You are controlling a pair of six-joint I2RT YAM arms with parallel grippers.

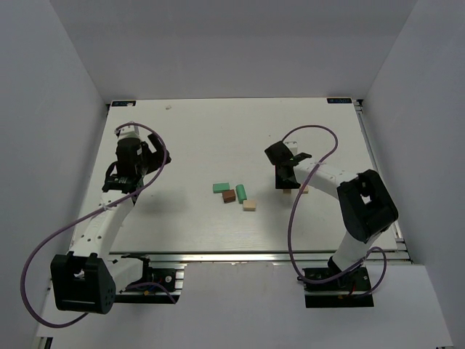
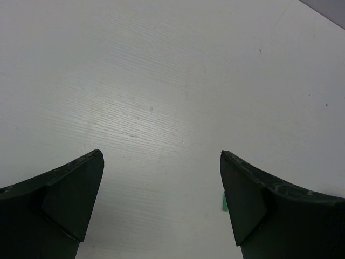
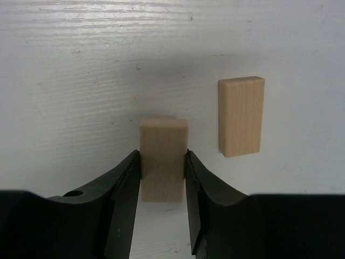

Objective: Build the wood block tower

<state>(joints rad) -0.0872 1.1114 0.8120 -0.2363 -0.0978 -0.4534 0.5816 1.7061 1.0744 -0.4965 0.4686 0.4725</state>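
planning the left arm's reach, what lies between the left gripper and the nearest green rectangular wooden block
Nothing: in the top external view only bare white table runs from the open left gripper to the green rectangular wooden block.

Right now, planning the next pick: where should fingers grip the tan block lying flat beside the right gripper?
Take the flat tan block across its long sides, mid-length, from straight above: it lies flat, both sides clear of the held block.
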